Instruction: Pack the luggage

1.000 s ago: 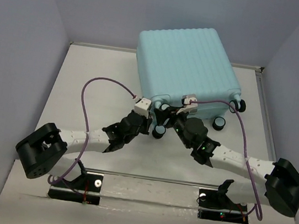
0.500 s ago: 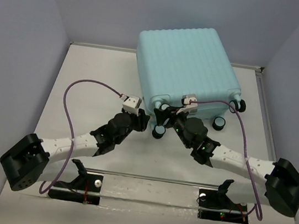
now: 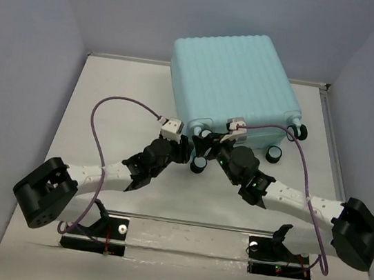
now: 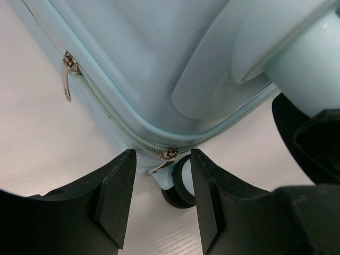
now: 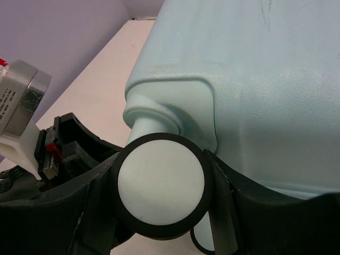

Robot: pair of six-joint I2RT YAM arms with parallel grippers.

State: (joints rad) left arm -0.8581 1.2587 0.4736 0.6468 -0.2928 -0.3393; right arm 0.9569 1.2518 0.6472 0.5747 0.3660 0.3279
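Closer to the pale aqua ribbed hard-shell suitcase (image 3: 230, 83) now, my left gripper (image 3: 186, 148) spreads its jaws either side of the metal zipper pull (image 4: 162, 158); my right gripper (image 3: 208, 148) pinches a black-rimmed caster wheel (image 5: 161, 183). Shell seems stiff and slick; the pull looks the best hold.

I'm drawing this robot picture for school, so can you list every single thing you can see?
luggage: one, pale aqua-blue, closed, at the table's far side
wheels: at least three, black and white, on its near end
zipper pulls: two, silver, along its seam
table: one, white
walls: three, pale lavender, around the table
cables: two, purple, one per arm
arms: two, white and black, reaching to the luggage
left fingers: black, open, a zipper pull between them
right fingers: black, gripping one wheel
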